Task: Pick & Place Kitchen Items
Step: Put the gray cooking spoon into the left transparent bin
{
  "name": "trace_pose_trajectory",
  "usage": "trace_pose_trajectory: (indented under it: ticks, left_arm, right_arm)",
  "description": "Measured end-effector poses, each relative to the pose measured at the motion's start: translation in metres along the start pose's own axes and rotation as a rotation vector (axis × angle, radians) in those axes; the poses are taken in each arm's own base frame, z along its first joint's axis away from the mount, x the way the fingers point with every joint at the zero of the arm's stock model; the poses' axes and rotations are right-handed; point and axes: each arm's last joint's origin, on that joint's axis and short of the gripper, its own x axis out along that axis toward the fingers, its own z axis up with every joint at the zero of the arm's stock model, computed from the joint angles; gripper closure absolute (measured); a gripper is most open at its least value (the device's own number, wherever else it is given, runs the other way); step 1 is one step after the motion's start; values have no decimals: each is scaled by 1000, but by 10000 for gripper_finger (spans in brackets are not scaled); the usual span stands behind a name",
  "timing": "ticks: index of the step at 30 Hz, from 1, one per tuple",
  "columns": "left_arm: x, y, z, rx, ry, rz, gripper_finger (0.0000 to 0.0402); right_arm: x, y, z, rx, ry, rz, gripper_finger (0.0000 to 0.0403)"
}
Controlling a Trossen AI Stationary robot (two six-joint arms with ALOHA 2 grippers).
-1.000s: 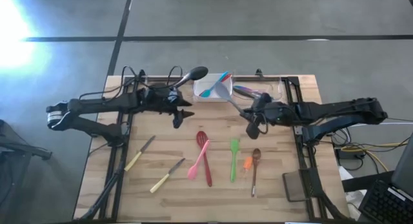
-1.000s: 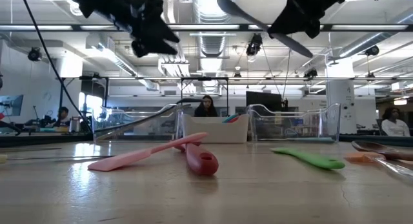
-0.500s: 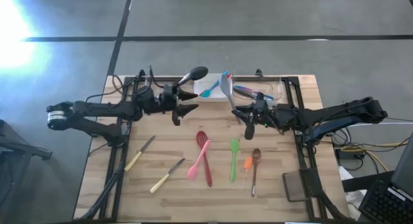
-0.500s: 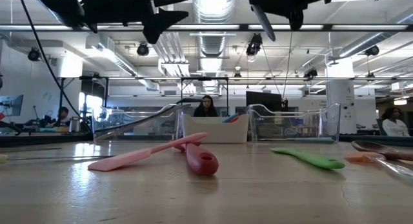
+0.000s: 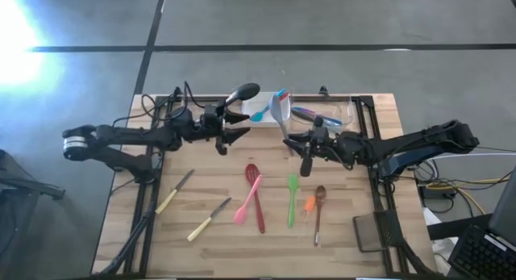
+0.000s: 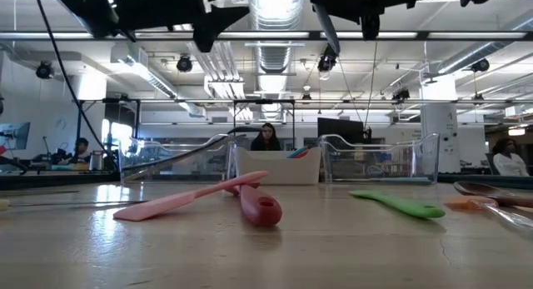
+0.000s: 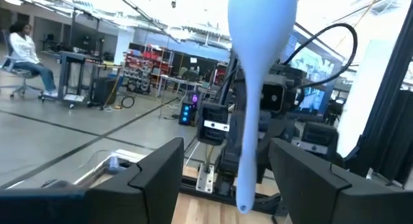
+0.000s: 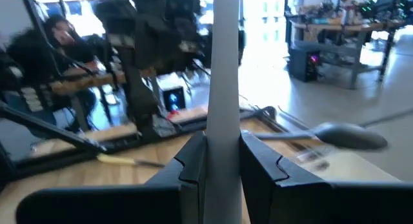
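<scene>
A pale spatula [image 5: 280,110] is clamped in the right pincer [image 5: 300,143]; the left pincer [image 5: 239,135] is held wide. Teal and red utensils lie in the white tray [image 5: 258,119] at 12 o'clock.

A white rectangular tray [image 5: 255,112] sits at the middle of the wooden table's [image 5: 347,260] far edge, flanked by clear plastic trays [image 6: 379,161]. People [image 6: 266,138] sit beyond the table.
</scene>
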Motion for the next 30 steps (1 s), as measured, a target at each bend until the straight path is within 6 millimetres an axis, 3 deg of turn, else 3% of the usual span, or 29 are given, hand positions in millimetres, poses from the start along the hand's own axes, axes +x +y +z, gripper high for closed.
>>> trace_pose_trajectory:
  ticks: [7, 17, 30]
  left_arm:
    - [34, -3, -1, 1, 44, -145, 168]
    - [71, 0, -4, 11, 54, -187, 167]
    - [98, -3, 2, 19, 34, -267, 167]
  right_arm:
    - [5, 2, 0, -4, -6, 8, 352]
    - [4, 4, 2, 7, -22, 33, 352]
    - [4, 4, 2, 7, -19, 38, 352]
